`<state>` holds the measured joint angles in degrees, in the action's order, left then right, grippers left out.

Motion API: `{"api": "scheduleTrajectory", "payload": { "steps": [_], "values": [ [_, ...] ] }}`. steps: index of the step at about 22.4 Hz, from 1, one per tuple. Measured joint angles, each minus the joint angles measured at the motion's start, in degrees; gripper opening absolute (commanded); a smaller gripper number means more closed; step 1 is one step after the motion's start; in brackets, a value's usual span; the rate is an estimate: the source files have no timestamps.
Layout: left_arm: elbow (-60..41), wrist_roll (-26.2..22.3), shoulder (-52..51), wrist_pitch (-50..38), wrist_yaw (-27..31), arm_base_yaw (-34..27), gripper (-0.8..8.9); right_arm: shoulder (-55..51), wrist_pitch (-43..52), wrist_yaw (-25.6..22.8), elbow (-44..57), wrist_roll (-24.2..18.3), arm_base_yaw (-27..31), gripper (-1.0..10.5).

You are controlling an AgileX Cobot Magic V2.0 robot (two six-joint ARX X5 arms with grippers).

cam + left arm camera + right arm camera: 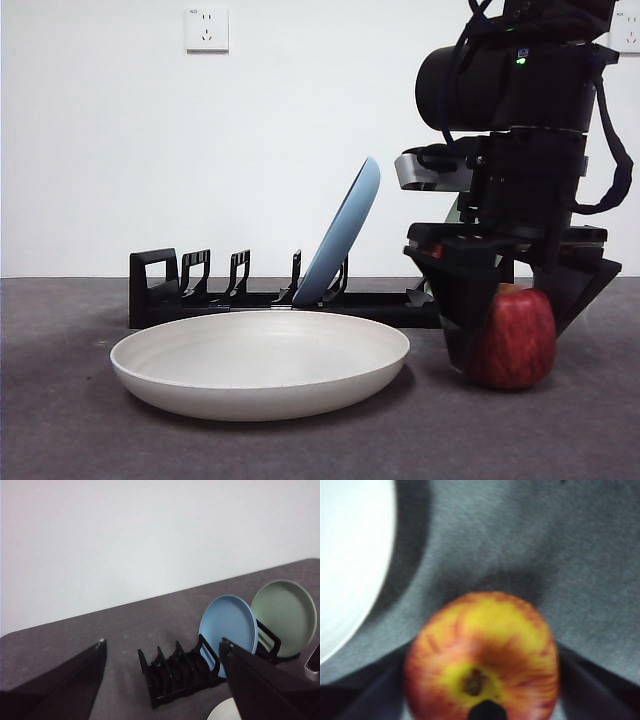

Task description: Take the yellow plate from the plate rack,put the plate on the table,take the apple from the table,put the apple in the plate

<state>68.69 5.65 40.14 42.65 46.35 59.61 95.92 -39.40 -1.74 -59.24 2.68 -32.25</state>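
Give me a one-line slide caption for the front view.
Right gripper straddles the apple on the table, beside the yellow plate.

The big yellow plate (260, 375) lies flat on the table (70, 440), just in front of the plate rack (200, 295). A blue plate (345, 235) leans in the rack. Beside the yellow plate, the right gripper (512, 330) has its jaws around the apple (515, 340).

Matte black robot arm at upper right of the front view: fat cylindrical joint with a small green light, looped black cables, a silver-grey bracket below, then a blocky black tool (512, 335) ending in two wedge-shaped jaws.
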Motion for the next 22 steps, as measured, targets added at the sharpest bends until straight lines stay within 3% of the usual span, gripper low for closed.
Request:
{"api": "scheduleTrajectory", "payload": {
  "steps": [1,2,7,11,16,22],
  "values": [
    [0.0,0.0,0.04,0.35,0.0,0.0,3.77,0.0,0.02,0.0,0.0,0.09,0.0,-0.1],
    [0.0,0.0,0.07,0.59,0.0,0.0,3.77,0.0,0.02,-0.02,0.0,0.15,0.0,-0.1],
    [0.0,0.0,0.02,0.63,0.02,0.0,3.77,-0.61,-0.33,0.07,-0.15,0.55,-0.04,-0.1],
    [0.0,0.0,0.02,0.63,0.02,0.0,3.77,-4.59,-2.69,0.22,-6.14,1.29,-1.53,-0.1],
    [0.0,-0.63,0.02,0.63,1.44,0.0,3.77,-5.46,-2.89,3.3,-15.93,1.4,-7.28,-0.1],
    [0.0,-2.19,0.02,0.63,3.04,0.0,3.77,-0.48,-2.97,3.74,-24.83,1.4,-13.88,-0.1]
  ]
}}
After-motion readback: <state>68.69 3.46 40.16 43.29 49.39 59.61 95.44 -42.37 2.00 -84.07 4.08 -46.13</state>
